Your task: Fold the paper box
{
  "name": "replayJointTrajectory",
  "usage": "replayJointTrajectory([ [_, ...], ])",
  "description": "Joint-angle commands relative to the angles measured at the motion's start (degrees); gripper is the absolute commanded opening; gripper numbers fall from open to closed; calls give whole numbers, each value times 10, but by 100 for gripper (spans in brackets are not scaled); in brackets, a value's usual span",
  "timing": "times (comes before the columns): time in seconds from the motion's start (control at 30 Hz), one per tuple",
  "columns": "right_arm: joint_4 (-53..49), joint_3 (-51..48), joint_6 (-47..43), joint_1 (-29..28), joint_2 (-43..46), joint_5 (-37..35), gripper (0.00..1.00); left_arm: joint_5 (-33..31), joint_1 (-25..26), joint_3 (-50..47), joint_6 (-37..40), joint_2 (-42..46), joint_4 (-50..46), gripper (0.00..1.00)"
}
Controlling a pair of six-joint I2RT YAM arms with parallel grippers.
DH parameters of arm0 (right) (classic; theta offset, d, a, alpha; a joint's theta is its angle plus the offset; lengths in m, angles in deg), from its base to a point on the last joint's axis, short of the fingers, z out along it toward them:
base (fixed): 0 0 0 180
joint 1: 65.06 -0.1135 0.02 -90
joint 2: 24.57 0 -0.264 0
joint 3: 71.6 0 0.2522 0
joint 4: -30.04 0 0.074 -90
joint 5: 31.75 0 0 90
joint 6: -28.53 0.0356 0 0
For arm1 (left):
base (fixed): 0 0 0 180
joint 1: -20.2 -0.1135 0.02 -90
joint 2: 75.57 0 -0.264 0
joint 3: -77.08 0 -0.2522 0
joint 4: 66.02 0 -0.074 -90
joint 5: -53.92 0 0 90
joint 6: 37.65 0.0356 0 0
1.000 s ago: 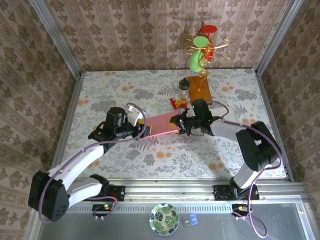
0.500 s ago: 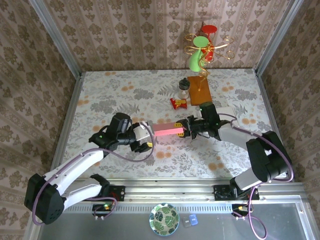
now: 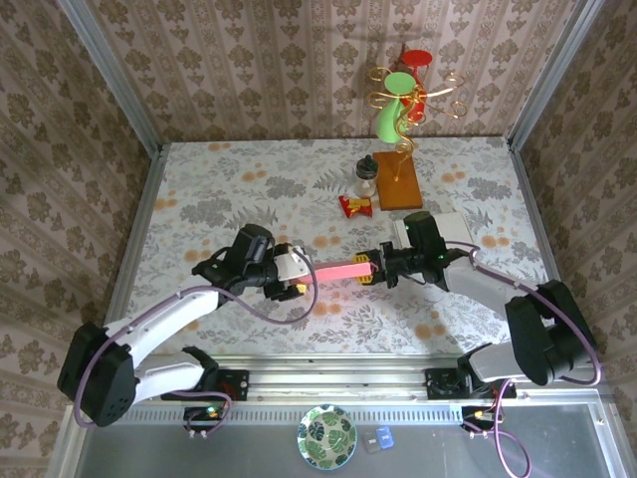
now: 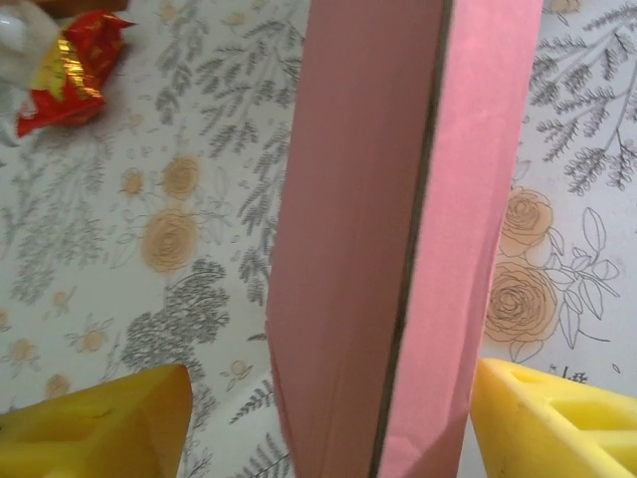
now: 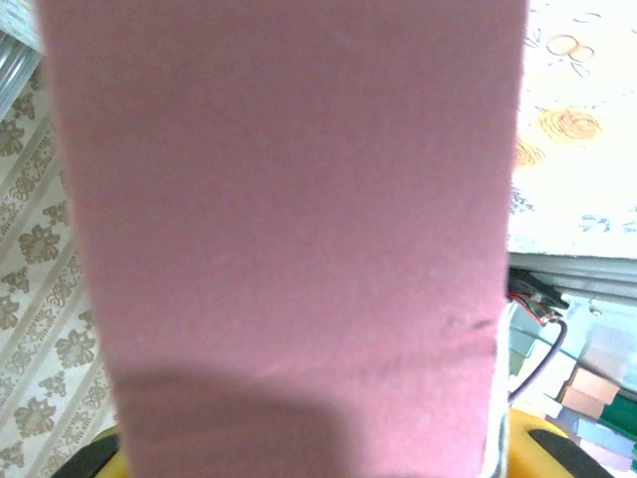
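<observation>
**Pink card strung between 2 arms**

From above, the paper box is seen edge-on as a thin pink strip over the middle of the bench, spanning from the left gripper to the right gripper. Its flaps and white face cannot be made out. In the right wrist view almost everything is blocked by blurred pink card. Just 2 yellow slivers of fingers are glimpsed at the bottom corners, and the jaws are pressed onto the box. In the left wrist view the jaws are spread wider than the box, and bench is seen between card and 1 finger. A red packet is seen whole near the corner.
</observation>
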Motion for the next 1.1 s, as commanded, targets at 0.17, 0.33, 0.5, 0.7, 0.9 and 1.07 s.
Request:
replayJointTrajectory([
  [0.17, -4, -34, 73, 0, -19, -11, 27, 21, 15, 41, 47, -56, 0, 69],
  [0.33, 15, -50, 80, 11, -36, -10, 33, 40, 15, 74, 58, -93, -21, 61],
  [0.5, 19, -56, 68, 42, -44, -12, 42, 74, 14, 106, 64, -120, -69, 52],
  [0.7, 2, -29, 31, 74, -49, -10, 53, 83, 14, 147, 54, -151, -124, 45],
  [0.9, -64, 19, -30, 103, -27, -41, 60, 78, 13, 178, 6, -178, -152, 42],
  [1.07, -157, 74, -117, 116, 39, -105, 62, 67, 7, 197, -43, -190, -176, 42],
])
